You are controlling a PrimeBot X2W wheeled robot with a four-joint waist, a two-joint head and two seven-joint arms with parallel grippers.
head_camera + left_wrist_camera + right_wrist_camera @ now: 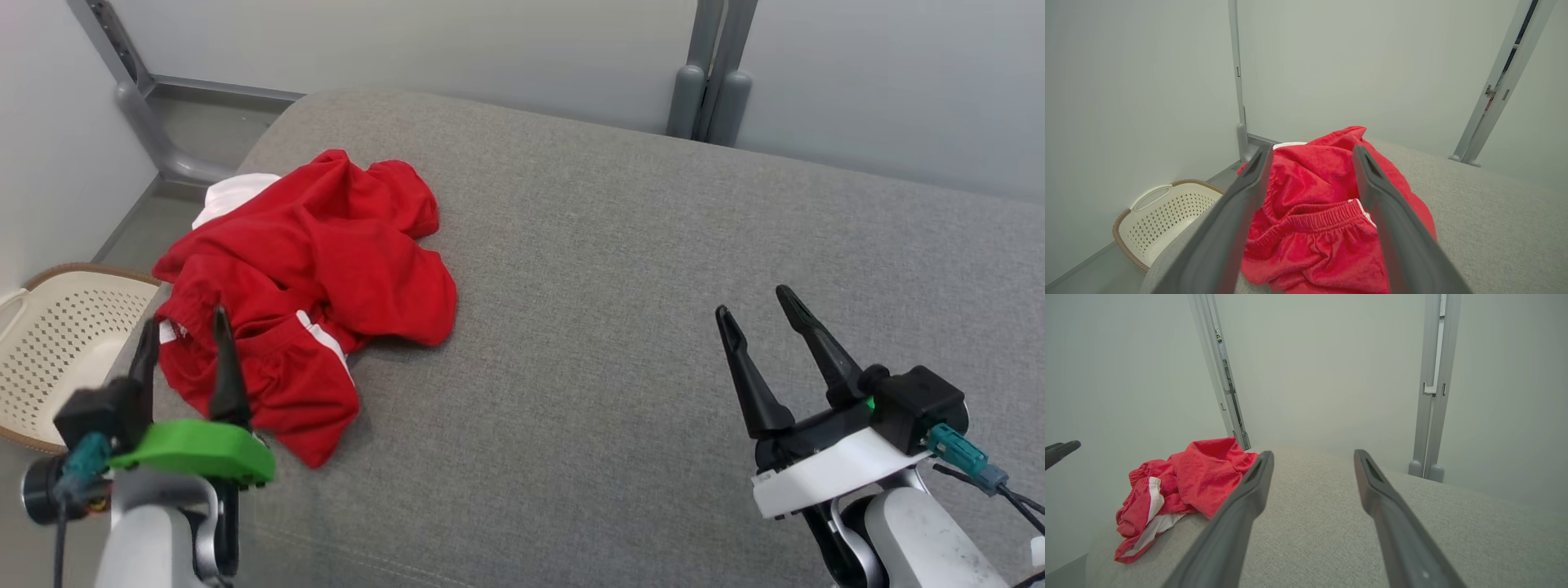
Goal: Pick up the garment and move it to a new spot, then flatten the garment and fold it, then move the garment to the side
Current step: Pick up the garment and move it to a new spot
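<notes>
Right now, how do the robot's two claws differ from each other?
The left gripper sits on a green plate, the right gripper on a white plate. The left gripper points at the crumpled red garment, close by; the right gripper hangs over bare grey cushion, away from it. Both have dark fingers, spread open, holding nothing.

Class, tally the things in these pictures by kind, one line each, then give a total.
Garment: 1
Basket: 1
Tools: 2, left tool and right tool
Grey surface: 1
Total: 5
</notes>
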